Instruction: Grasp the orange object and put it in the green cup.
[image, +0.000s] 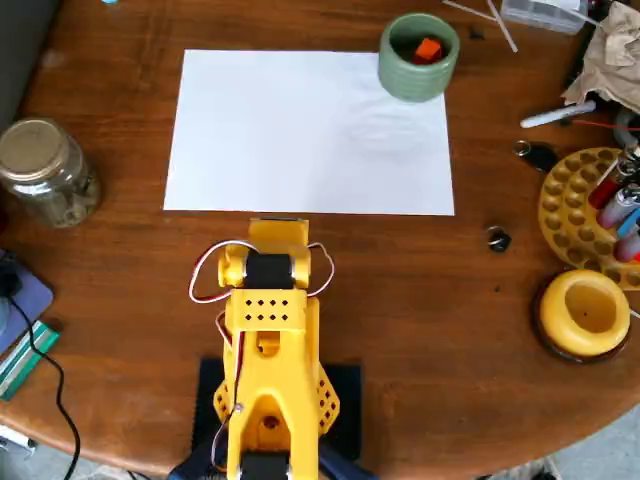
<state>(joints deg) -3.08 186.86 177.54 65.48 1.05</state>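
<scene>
One thing in the cup: the orange object (428, 49) sits inside the green cup (418, 58), down in the dark interior, toward the right in the overhead view.
Cup spot: it stands at the top right corner of the white paper (300, 135), far end of the bench (420, 300) from me, so drops land in a clear, marked place.
Arm: I'm folded back at my base, well apart from the cup; reads to me as job done.
Hand: tucked under my own arm, I cannot tell whether the fingers are apart or together.
Object look: small, bright orange, blocky, much smaller than the ribbed, pale sage cup.
</scene>
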